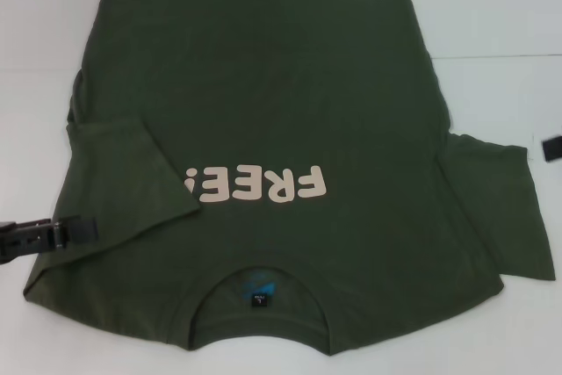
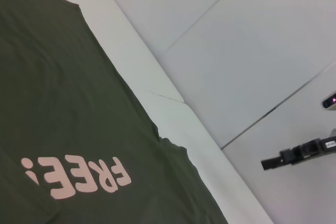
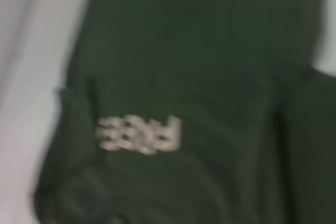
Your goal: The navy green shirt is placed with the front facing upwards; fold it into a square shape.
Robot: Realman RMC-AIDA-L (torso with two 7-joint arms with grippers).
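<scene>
The navy green shirt (image 1: pixel 281 94) lies front up on the white table (image 1: pixel 492 6), with its collar (image 1: pixel 259 292) nearest me and the pale "FREE!" lettering (image 1: pixel 253 186) upside down. Its left sleeve (image 1: pixel 132 173) is folded inward over the front; the right sleeve (image 1: pixel 496 208) lies spread out. My left gripper (image 1: pixel 77 232) hovers over the shirt's left edge near the shoulder. My right gripper (image 1: pixel 553 147) shows only at the right edge, beside the right sleeve and off the cloth. The shirt also shows in the left wrist view (image 2: pixel 63 103) and the right wrist view (image 3: pixel 199 77).
The white table has seams (image 2: pixel 210 19) between its panels. The right gripper (image 2: pixel 296 156) also shows far off in the left wrist view, over bare table. Bare white surface lies to the right of the shirt (image 1: pixel 509 68) and at the far left (image 1: pixel 44 32).
</scene>
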